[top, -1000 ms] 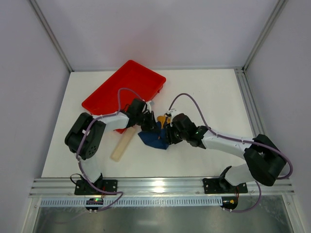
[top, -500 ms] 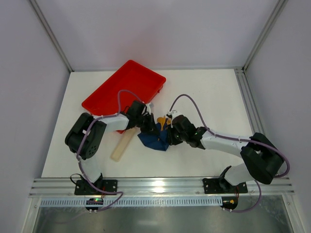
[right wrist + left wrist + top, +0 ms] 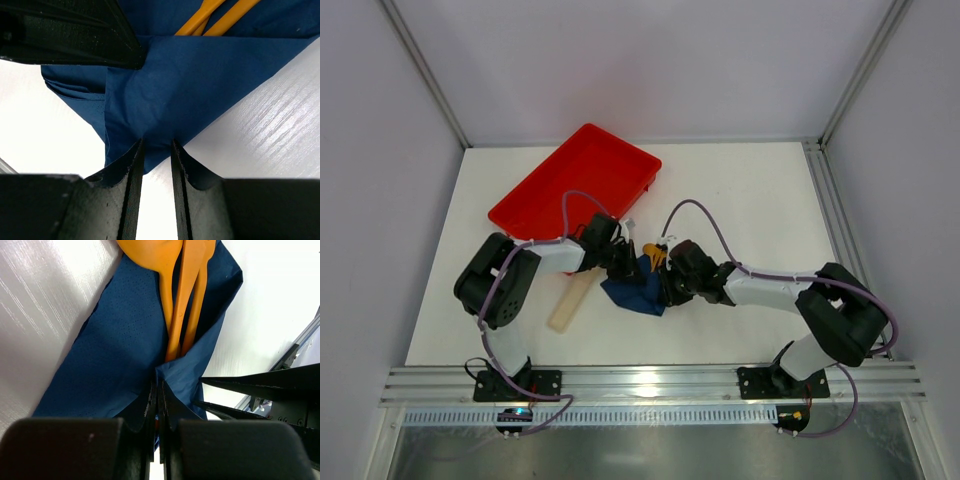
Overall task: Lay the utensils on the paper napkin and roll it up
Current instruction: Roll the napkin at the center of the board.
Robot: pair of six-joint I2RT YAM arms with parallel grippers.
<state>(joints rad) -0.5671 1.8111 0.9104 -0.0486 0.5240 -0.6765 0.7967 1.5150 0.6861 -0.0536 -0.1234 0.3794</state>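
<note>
1. paper napkin: dark blue, partly folded, lies on the worktop; all places below are given from it
2. utensils: orange pieces bundled side by side on the paper napkin, slim ends tucked under a raised fold, wider ends past its far edge
3. left gripper: at the napkin's left side, clenched on a pinched-up ridge of paper right where the utensils disappear under the fold
4. right gripper: at the napkin's right side, fingers nearly together, not yet gripping a folded edge of the paper
5. red tray: beyond the napkin, to its far left, near it
6. beige strip: flat on the worktop, just left of the napkin
</note>
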